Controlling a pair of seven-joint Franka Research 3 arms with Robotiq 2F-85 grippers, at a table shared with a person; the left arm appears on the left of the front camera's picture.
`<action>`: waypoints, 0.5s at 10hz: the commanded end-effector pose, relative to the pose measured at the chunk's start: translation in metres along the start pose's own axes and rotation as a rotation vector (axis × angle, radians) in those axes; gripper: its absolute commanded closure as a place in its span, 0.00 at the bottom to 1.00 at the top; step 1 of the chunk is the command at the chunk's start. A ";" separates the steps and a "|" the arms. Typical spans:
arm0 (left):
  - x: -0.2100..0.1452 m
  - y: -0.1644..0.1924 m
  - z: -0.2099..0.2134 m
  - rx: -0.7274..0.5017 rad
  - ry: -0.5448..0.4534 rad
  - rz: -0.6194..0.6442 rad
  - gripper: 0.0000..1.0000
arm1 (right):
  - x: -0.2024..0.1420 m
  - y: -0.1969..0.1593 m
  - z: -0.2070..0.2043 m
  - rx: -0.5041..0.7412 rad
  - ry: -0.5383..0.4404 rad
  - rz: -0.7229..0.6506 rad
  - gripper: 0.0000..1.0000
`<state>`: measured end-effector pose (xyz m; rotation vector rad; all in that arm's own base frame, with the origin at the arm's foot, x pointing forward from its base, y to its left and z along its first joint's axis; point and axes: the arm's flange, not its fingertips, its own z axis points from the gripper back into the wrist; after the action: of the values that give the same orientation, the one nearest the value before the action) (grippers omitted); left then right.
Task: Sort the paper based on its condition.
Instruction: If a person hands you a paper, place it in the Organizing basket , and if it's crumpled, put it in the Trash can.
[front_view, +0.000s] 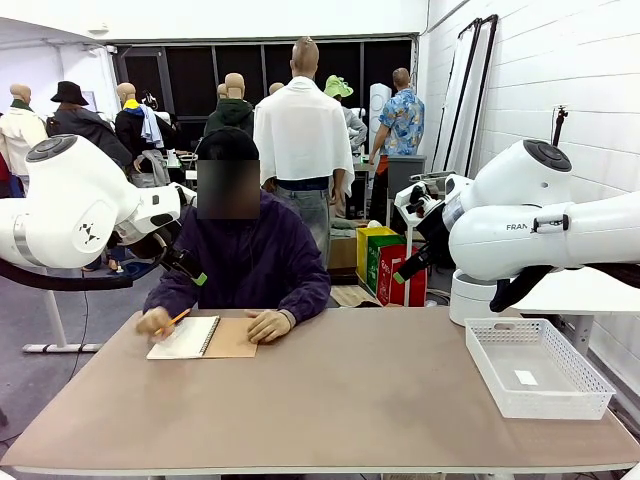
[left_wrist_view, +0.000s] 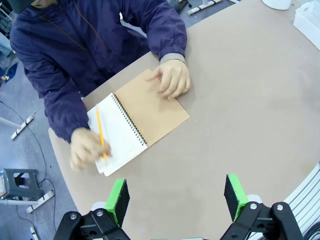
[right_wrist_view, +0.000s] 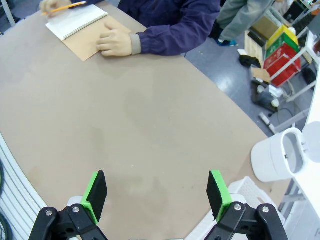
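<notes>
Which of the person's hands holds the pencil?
The hand on the open white page grips the orange pencil; the other hand rests empty on the notebook's brown cover.

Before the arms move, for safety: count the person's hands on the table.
2. One hand holds a pencil on the open notebook's white page; the other hand rests on its brown cover, just right of it in the front view.

The right arm (front_view: 520, 215) reads "FRAN" (rest hidden)
</notes>
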<state>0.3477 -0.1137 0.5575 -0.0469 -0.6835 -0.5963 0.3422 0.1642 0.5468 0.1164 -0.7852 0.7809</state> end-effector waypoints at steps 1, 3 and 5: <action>0.002 0.001 -0.001 -0.001 -0.004 0.000 0.00 | 0.000 -0.001 0.000 0.003 -0.001 -0.002 0.00; 0.002 0.001 -0.001 -0.001 -0.004 0.000 0.00 | 0.000 -0.001 0.000 0.003 -0.001 -0.002 0.00; 0.002 0.001 -0.001 -0.001 -0.004 0.000 0.00 | 0.000 -0.001 0.000 0.003 -0.001 -0.002 0.00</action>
<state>0.3477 -0.1137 0.5575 -0.0469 -0.6835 -0.5963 0.3422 0.1642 0.5468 0.1164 -0.7852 0.7809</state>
